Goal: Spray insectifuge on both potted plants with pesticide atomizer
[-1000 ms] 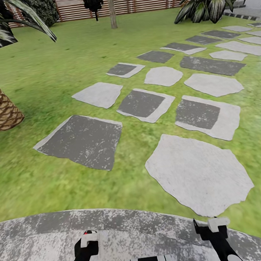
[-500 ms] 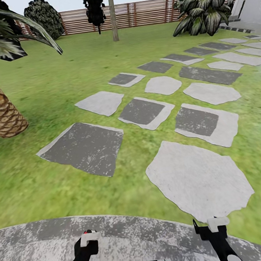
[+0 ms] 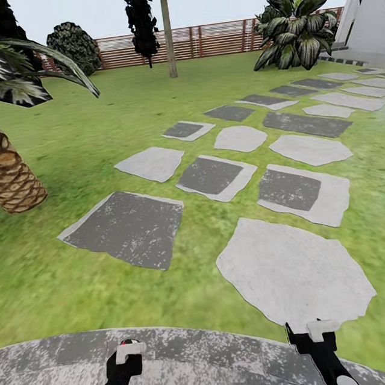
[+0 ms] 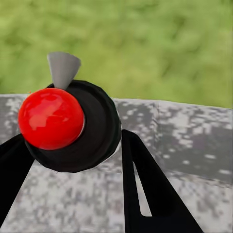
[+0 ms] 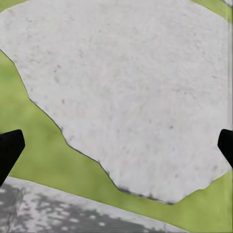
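1. Tilting upward, the head camera now takes in more sky and the whole brown horizontal-slat wooden fence (image 3: 209, 39); the scene slides down the picture, a camera move rather than things moving.
2. Both arms hang low over the rounded mottled grey concrete patio (image 3: 52, 372): the left gripper (image 3: 129, 350) and right gripper (image 3: 314, 329) keep their places.
3. The right gripper's fingers are spread wide, empty, above a pale irregular stepping stone (image 5: 126, 92). The left fingers hold the spray bottle; its red ball on a black round base (image 4: 51, 118) sits between them.
4. The two small potted plants are not in sight, so the search is still on.
5. Risk: driving off the patio edge onto the green lawn (image 3: 115, 111), or brushing the scaly-trunked palm (image 3: 4, 171), could stall the approach.
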{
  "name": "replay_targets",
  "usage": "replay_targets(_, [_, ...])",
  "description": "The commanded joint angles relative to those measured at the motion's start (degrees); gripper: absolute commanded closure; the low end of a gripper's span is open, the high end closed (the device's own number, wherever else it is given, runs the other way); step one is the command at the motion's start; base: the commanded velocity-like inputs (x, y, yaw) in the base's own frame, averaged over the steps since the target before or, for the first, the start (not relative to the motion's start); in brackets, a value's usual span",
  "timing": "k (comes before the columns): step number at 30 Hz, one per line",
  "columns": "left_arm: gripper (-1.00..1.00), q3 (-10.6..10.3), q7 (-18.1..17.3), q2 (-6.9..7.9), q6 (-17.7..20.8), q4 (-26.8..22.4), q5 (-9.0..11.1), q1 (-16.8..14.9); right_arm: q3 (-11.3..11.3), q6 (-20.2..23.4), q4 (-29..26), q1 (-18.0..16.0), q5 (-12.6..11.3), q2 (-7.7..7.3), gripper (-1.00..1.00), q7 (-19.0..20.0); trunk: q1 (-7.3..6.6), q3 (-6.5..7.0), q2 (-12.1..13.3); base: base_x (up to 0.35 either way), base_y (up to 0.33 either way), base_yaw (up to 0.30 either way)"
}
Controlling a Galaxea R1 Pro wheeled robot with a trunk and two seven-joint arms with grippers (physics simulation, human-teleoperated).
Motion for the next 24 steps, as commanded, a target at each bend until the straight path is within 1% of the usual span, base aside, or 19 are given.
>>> replay_targets(1, [1.0, 0.27, 0.06, -0.05, -0.19, 0.06, -0.4, -0.04, 0.01, -0.13, 0.05, 0.0, 0.25, -0.06, -1.0, -0.24, -0.03, 0.19, 0.0, 0.0, 0.0, 0.0])
replay_targets(4, [1.0, 0.21, 0.12, -0.24, 0.06, 0.18, -0.41, -0.02, -0.08, -0.15, 0.15, 0.1, 0.1, -0.31, -1.0, -0.24, -0.11, 0.95, 0.04, 0.0, 0.0, -0.102])
replay_targets(8, [1.0, 0.07, 0.2, -0.31, 0.14, 0.41, -0.43, -0.01, -0.11, -0.15, 0.74, 0.37, 0.02, -0.42, -1.0, -0.31, -0.21, 2.05, 0.1, 0.0, 0.0, -0.196])
replay_targets(12, [1.0, 0.07, 0.22, -0.06, 0.15, 0.57, -0.29, 0.29, -0.34, -0.15, 1.13, 0.54, 0.01, -0.48, -1.0, -0.32, -1.09, 2.99, 1.7, 0.0, 0.0, -0.218])
replay_targets(14, [1.0, 0.08, 0.23, 0.03, 0.15, 0.59, -0.29, 0.5, -1.36, -0.15, 1.5, 0.58, -0.03, -0.49, -1.0, -0.32, -1.53, 3.47, 2.5, 0.0, 0.0, -0.223])
replay_targets(20, [1.0, 0.08, 0.18, 0.13, 0.15, 0.6, -0.32, 0.69, -6.45, 0.07, 1.93, 0.6, -0.05, -0.42, -1.0, -0.21, -2.85, 4.88, 4.91, 0.0, 0.0, -0.237])
replay_targets(24, [1.0, 0.09, 0.15, 0.14, 0.15, 0.5, -0.32, 0.7, -7.49, 0.07, 2.7, 0.6, -0.05, -0.2, -1.0, -0.16, -3.73, 5.79, 6.51, 0.0, 0.0, -0.264])
